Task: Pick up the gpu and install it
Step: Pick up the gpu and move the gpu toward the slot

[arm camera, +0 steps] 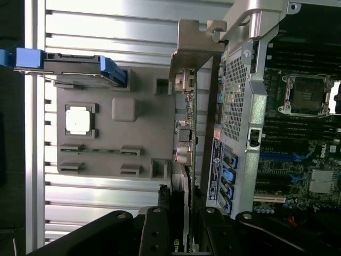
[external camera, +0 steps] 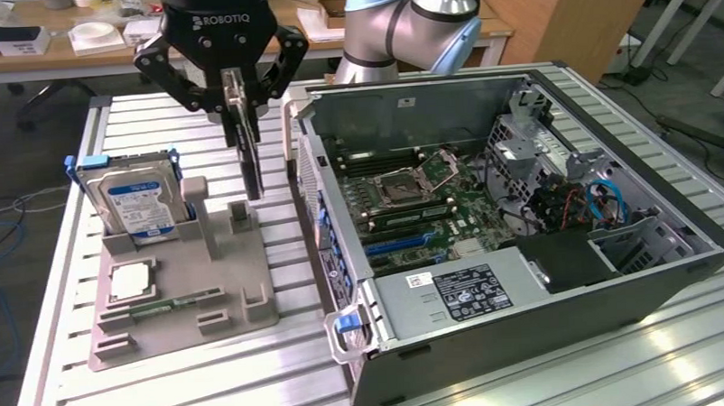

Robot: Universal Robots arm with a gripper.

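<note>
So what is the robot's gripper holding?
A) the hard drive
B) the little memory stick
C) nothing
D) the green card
D: the gripper is closed on the green card, held on edge; the hard drive sits in the gray tray.

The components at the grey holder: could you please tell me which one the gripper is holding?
The gpu, the thin card gripped edge-on by the gripper; the hard drive, processor and memory stick sit in the holder.
</note>
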